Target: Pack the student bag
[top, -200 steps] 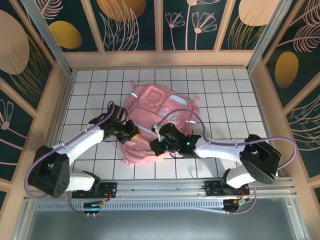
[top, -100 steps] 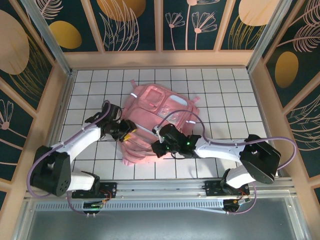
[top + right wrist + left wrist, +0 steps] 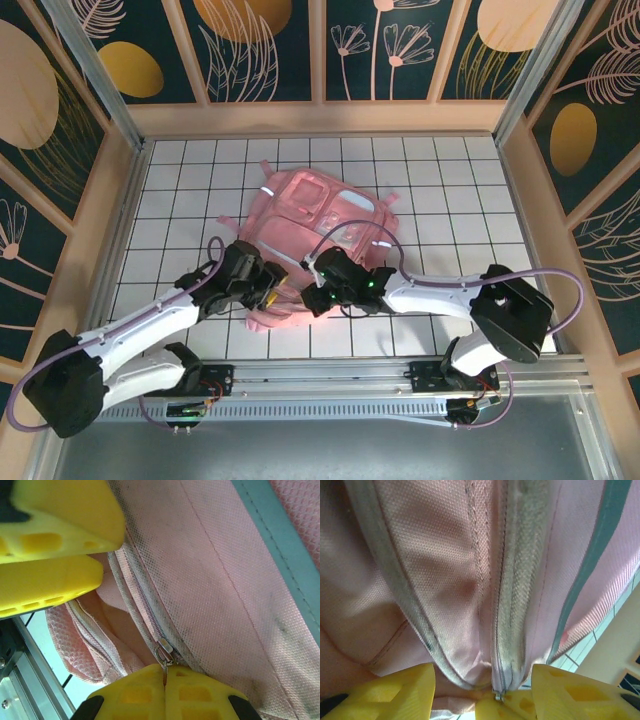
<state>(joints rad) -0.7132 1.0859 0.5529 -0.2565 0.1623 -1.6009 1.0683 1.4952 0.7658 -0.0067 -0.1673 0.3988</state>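
Pink student bag (image 3: 310, 215) lies flat at middle of desk (image 3: 450, 200), open end toward arms. There right claw (image 3: 165, 672) is clamped tight on zip pull (image 3: 164, 656), probably to run zipper. Beside it left claw (image 3: 482, 675) stands half-spread astride zip seam (image 3: 507, 605), gripping nothing, likely placed to brace fabric.

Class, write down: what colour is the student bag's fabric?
Pink. The student bag shows best in the top external view.
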